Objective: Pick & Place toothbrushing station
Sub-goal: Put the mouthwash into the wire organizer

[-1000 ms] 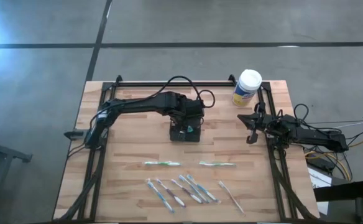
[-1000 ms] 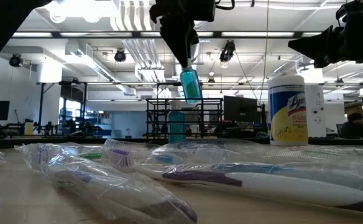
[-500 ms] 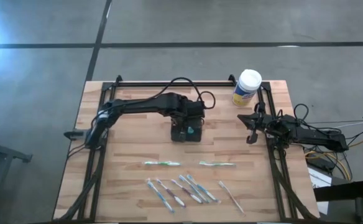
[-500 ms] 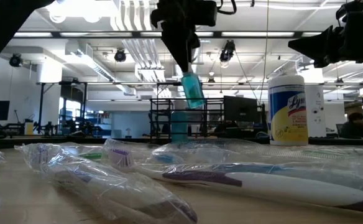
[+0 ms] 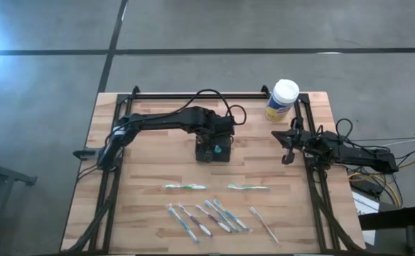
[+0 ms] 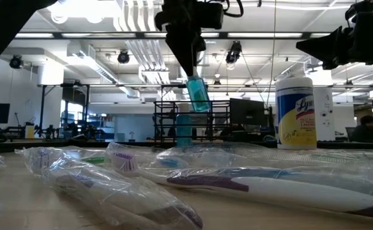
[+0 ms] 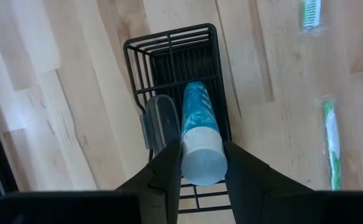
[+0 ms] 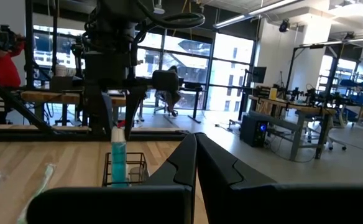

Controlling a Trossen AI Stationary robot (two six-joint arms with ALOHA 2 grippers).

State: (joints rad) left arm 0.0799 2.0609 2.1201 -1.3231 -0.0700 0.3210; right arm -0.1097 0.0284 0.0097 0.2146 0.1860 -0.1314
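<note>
While the left gripper (image 7: 197, 163) hangs directly over the basket (image 7: 169, 46), its fingers are clamped on a teal bottle (image 7: 199, 137) held upright for lowering in; toothbrushes (image 5: 214, 215) lie nearer the table's front; the right gripper (image 5: 287, 146), closed and empty, waits beside the basket.

Wood-plank counter (image 5: 151, 213) on a black frame. On it: black wire basket (image 5: 212, 151) near the middle, white-lidded canister (image 5: 283, 100) at the far right corner, two green-white toothbrushes end to end, row of wrapped toothbrushes (image 5: 218, 215) along the near edge.
</note>
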